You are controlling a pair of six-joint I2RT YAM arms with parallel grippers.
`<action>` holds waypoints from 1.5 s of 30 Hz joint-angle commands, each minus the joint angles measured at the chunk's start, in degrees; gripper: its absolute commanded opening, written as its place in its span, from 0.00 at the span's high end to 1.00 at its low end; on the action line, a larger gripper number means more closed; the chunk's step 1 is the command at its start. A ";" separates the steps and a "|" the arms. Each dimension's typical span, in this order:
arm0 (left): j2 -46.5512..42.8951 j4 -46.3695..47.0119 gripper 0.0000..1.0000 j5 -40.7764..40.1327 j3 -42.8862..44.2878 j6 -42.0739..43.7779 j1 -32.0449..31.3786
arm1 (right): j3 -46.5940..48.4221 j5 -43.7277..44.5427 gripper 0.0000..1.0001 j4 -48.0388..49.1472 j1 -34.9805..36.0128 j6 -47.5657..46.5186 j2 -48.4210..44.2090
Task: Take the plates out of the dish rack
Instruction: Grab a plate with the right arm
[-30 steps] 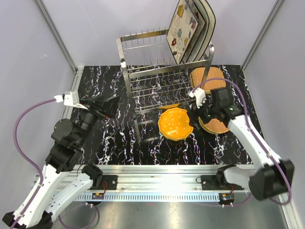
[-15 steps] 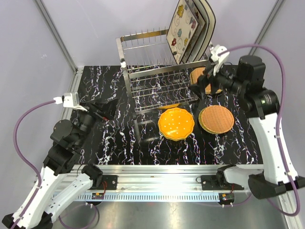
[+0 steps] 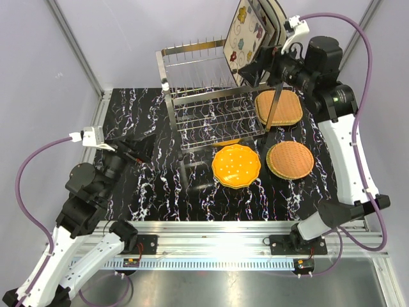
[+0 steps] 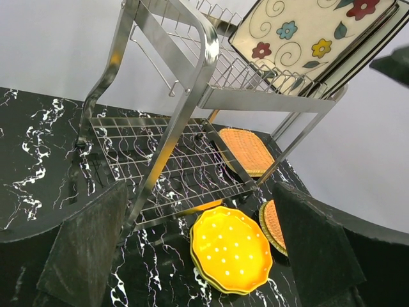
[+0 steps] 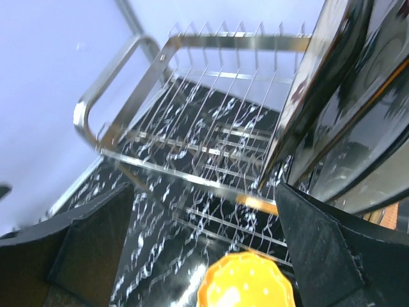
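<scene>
Nearest the arm bases, the left end effector [image 3: 137, 147] hovers high over the black, white-veined marble counter [image 3: 153, 185], its jaws spread wide and empty, much as it was a second ago. Ahead of it, in front of the rack, lies a scalloped orange plate [image 3: 236, 165] with pale dots. Just to its right is a round woven plate [image 3: 290, 159], tan and flat on the counter. The right arm was down over this plate a second ago and has since lifted clear.

Behind them stands the dish rack [image 3: 211, 109], shiny steel wire in two tiers with thin upright prongs along the top. A squarish woven plate [image 3: 278, 107] lies on the counter by the rack's right leg, which crosses it in the top view.

Farthest back, the cream square flowered plates [image 3: 246, 38] with dark rims lean in the right end of the top tier. The right end effector [image 3: 259, 69] is now raised beside them, its jaws apart and holding nothing; the plates' edges sit just above its right finger [image 5: 319, 249].
</scene>
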 commanded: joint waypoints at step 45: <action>0.32 3.58 0.01 -2.45 0.21 1.21 0.20 | 16.08 56.84 0.22 10.51 12.34 -4.61 20.47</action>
